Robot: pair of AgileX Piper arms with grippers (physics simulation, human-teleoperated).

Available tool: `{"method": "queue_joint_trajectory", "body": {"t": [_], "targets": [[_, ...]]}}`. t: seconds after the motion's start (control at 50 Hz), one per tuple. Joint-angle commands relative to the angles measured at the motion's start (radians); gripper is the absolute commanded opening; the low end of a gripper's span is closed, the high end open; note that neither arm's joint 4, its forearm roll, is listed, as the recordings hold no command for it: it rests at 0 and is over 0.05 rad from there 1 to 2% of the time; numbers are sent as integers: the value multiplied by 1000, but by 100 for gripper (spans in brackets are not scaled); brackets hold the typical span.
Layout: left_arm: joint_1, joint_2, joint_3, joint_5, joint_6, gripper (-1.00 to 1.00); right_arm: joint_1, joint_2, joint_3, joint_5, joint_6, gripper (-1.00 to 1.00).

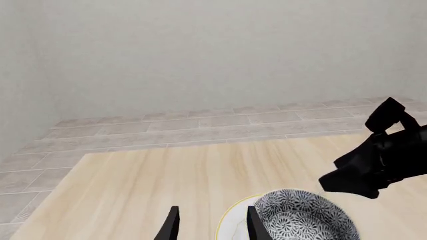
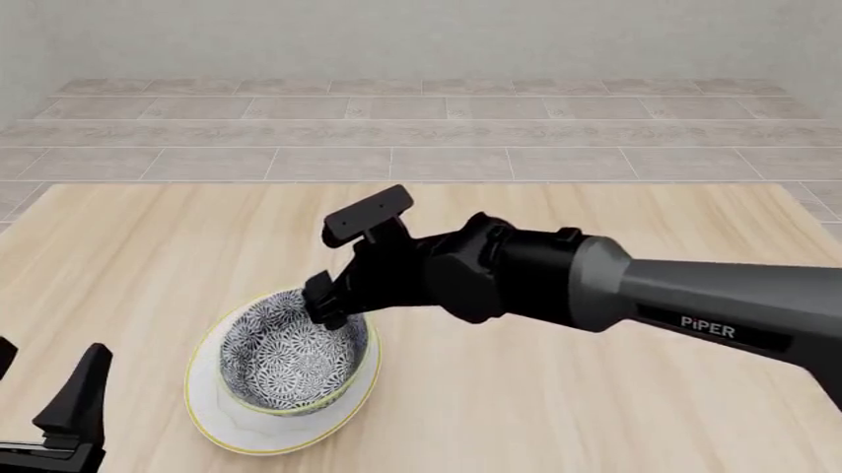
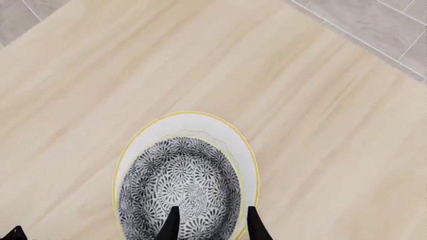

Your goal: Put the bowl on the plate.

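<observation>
Where plate lies, black-white speckled bowl sits inside, upright.

From my front view the right claw hides the bowl's far rim, the left claw is cut by the bottom edge, and the bowl covers most of the plate.

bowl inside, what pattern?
Dense black-and-white speckle across the bowl interior; clearest in the right wrist view.
</observation>
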Motion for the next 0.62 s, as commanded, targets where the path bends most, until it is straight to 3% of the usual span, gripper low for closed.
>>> {"method": "queue_joint_trajectory", "body": {"t": [0.02,0.04,0.08,0.1,0.24,0.3,0.44,0.48,0.52,0.62], "targets": [[0,0,0,0,0,100,0,-7,0,4,-3,100],[0,0,0,0,0,100,0,-7,0,4,-3,100],[-2,2,7,-1,1,100,17,-149,33,43,-40,100],[-4,2,8,-3,-4,100,46,-266,87,49,-9,100],[0,-1,-6,6,-18,100,50,-313,122,37,12,100],[2,-2,-11,-5,-68,100,63,-343,138,28,26,100],[0,-1,-12,1,-57,100,68,-351,142,26,33,100],[-48,6,-41,-13,-38,100,105,-459,172,14,69,100],[-48,1,-41,-7,-38,100,105,-459,173,14,69,100],[-25,-2,-168,60,-41,100,139,-609,261,-30,101,100]]}}
